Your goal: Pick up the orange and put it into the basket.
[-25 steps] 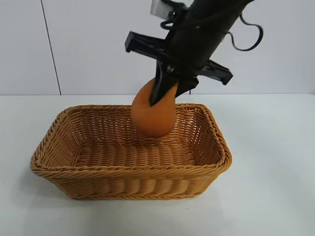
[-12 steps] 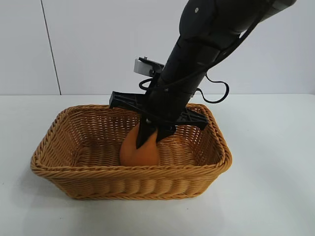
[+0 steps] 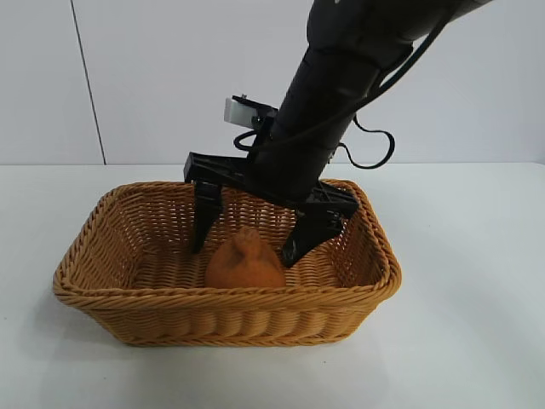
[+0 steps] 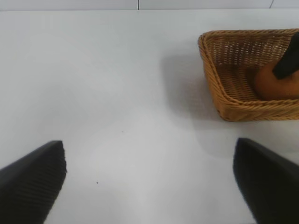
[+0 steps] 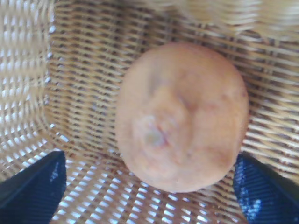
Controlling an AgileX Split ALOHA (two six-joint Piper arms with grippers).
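One orange sits on the woven floor of the basket, near its front wall and knob side up, resting on its own weight with nothing touching it. That is where the task wants it, so I judge the placing as good as done. From the right wrist view the fruit fills the middle of the weave, with the two finger pads showing only at the corners, clear of its skin.

The right gripper reaches steeply down into the basket and straddles the orange, its fingers spread wide, one on either side and apart from it: a released pincer, holding nothing. The wide spread makes sense here, since it leaves the fruit free to settle without being dragged when the arm lifts. A straight rise out looks the safe next move, because the fingertips stand low inside the sloping walls and a sideways pull could catch the braided rim or nudge the fruit.

The left gripper is parked over the bare table, well apart from the basket's end, fingers spread wide and empty; its camera sees the basket and orange off to one side
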